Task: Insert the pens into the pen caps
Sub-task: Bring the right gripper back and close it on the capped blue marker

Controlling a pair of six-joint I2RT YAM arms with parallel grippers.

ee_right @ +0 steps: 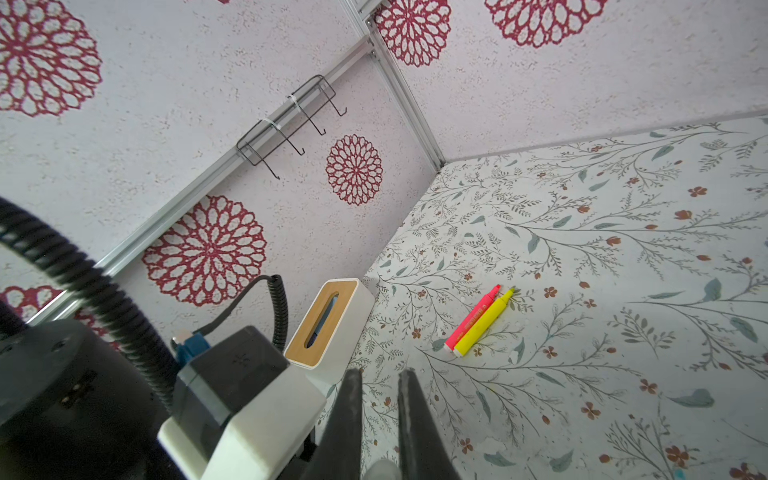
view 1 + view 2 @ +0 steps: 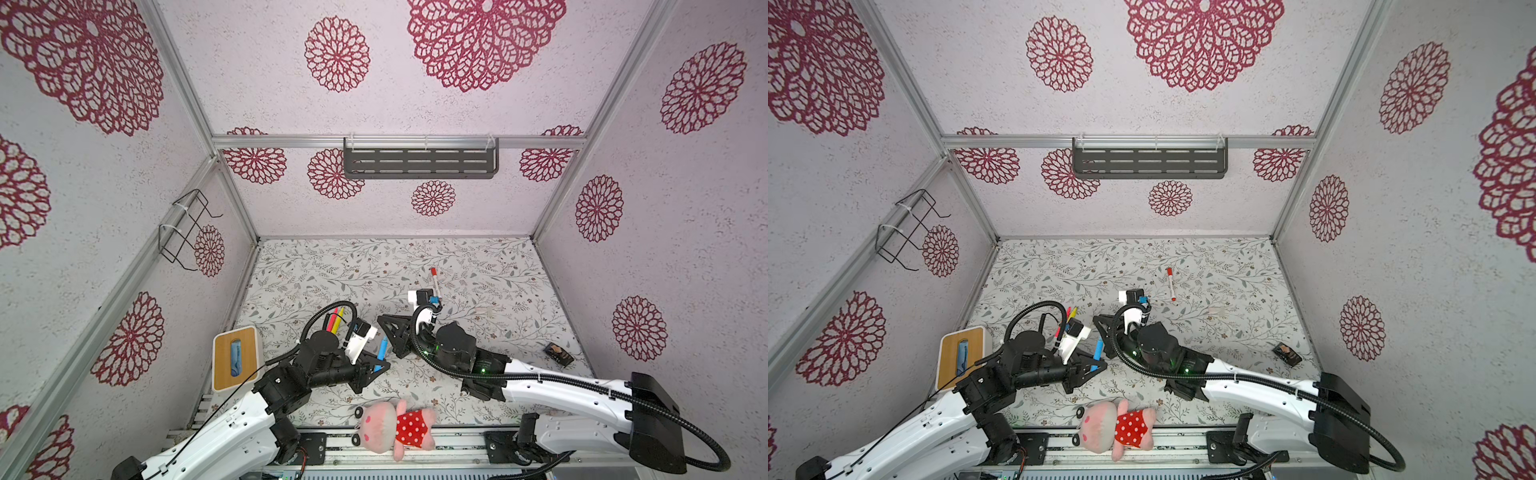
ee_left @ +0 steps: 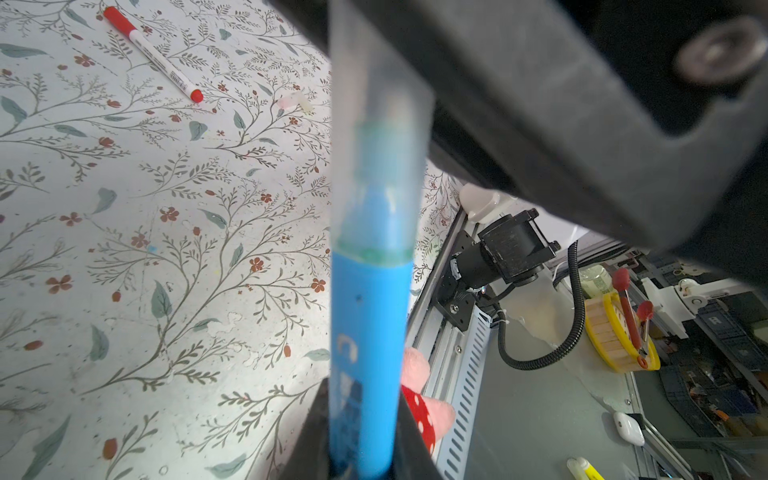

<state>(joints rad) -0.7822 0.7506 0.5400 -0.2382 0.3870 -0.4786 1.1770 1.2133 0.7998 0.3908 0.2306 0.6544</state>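
Observation:
My left gripper is shut on the blue pen, which stands up from its jaws; it shows in a top view too. A translucent pen cap covers the pen's tip. My right gripper reaches across above it, and its jaws are shut on that cap, which shows as a grey round end deep between the fingers. The pink-red pen and yellow pen lie side by side on the table. A white pen with a red cap lies farther back. A small pale cap lies loose near it.
A wooden-topped tissue box stands at the left edge. A pink plush toy lies at the front edge and a small dark object at the right. A dark shelf and a wire rack hang on the walls.

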